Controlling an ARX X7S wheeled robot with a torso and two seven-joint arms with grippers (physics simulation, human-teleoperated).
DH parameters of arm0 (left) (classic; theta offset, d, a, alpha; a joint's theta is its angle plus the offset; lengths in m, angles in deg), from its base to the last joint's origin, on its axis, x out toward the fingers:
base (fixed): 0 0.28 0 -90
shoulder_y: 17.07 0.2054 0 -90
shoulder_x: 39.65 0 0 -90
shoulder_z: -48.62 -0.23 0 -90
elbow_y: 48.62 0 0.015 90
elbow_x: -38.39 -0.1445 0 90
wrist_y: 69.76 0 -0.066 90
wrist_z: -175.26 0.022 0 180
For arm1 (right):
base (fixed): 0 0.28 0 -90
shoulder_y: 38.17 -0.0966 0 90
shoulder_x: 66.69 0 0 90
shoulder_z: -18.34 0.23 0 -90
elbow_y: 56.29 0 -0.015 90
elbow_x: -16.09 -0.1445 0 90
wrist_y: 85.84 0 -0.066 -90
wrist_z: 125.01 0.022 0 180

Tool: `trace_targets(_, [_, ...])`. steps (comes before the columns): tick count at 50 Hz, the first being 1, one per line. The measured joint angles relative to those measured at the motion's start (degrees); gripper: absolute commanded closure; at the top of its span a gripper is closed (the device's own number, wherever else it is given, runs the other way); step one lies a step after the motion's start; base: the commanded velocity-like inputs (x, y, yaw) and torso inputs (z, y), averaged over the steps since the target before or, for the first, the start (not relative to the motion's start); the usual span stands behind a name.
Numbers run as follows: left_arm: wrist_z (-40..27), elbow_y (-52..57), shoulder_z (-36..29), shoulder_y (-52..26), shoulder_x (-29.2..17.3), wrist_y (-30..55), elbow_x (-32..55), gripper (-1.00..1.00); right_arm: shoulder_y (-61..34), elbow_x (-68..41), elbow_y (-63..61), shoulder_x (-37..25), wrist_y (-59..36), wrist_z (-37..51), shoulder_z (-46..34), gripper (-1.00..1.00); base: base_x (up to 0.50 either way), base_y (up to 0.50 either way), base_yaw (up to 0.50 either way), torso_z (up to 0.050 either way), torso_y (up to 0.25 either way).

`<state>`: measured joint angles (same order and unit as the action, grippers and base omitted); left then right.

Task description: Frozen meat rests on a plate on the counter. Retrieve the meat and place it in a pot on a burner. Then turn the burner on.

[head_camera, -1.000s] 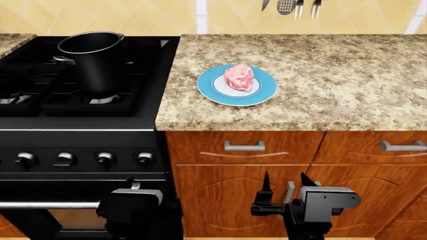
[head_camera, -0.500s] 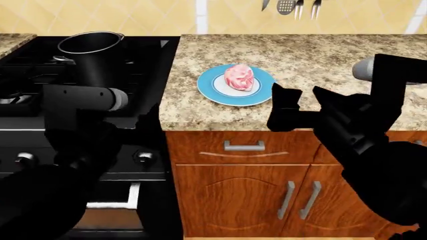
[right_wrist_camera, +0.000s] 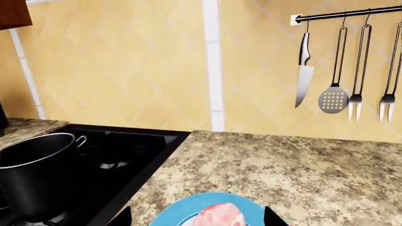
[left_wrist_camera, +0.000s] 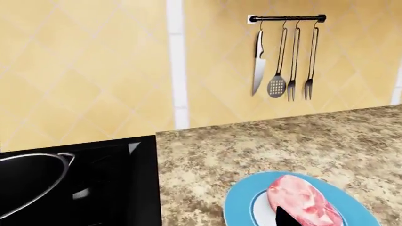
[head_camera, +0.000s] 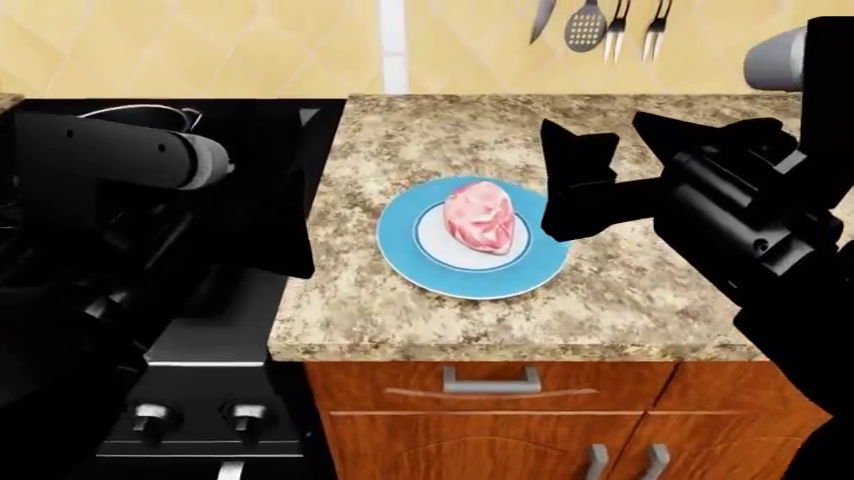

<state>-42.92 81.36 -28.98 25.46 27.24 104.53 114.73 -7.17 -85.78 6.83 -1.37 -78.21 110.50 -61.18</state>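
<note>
The frozen meat [head_camera: 478, 215], pink marbled with white, lies on the blue-rimmed plate [head_camera: 400, 245] on the granite counter [head_camera: 641, 290]. My right gripper [head_camera: 591, 122] is open and empty, raised just right of the plate. In the right wrist view its fingertips [right_wrist_camera: 125, 217] straddle the meat [right_wrist_camera: 220, 215]. My left gripper [left_wrist_camera: 201, 222] is open and empty. One black fingertip [left_wrist_camera: 283, 219] shows in front of the meat [left_wrist_camera: 301, 202]; the other is lost against the black stove. The black pot [right_wrist_camera: 37, 174] stands on the stove. My left arm hides most of it in the head view [head_camera: 127, 112].
The black stove top [right_wrist_camera: 138, 146] adjoins the counter's left edge. Burner knobs [head_camera: 244, 415] sit on the stove front. A rail with a knife and utensils [right_wrist_camera: 342, 70] hangs on the yellow tiled wall. Wooden cabinets with silver handles [head_camera: 491, 380] are below the counter.
Both arms have risen from below the counter to counter height. The right gripper has moved up beside the plate. The head view has shifted closer over the counter.
</note>
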Motion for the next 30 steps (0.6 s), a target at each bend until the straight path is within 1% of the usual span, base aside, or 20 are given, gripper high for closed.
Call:
trace_targets(6, [-0.53, -0.09, -0.37, -0.17, -0.71, -0.62, 0.84, -1.00, -0.62, 0.31, -0.28, -0.36, -0.11, -0.64, -0.69, -1.00, 0.50, 0.09, 0.00, 0.000, 0.000])
trace_targets(8, [-0.52, -0.15, -0.52, -0.13, -0.91, -0.91, 0.89, -1.00, -0.74, 0.45, -0.31, -0.49, -0.10, -0.78, -0.94, -1.00, 0.28, 0.09, 0.00, 0.000, 0.000])
trace_targets(20, [1.47, -0.35, -1.18, 1.28, -1.89, -4.01, -0.50, -1.00, -1.16, 2.78, 2.41, -0.66, -0.15, -1.08, -4.31, -1.00, 0.00, 0.00, 0.00, 0.000, 0.001])
trace_targets(30, [7.82, -1.70, -2.77, 3.80, -2.28, -10.21, -6.47, -1.00, -3.85, 8.36, 12.67, 0.32, -1.19, -4.08, -10.84, -1.00, 0.00, 0.00, 0.00, 0.000, 0.000])
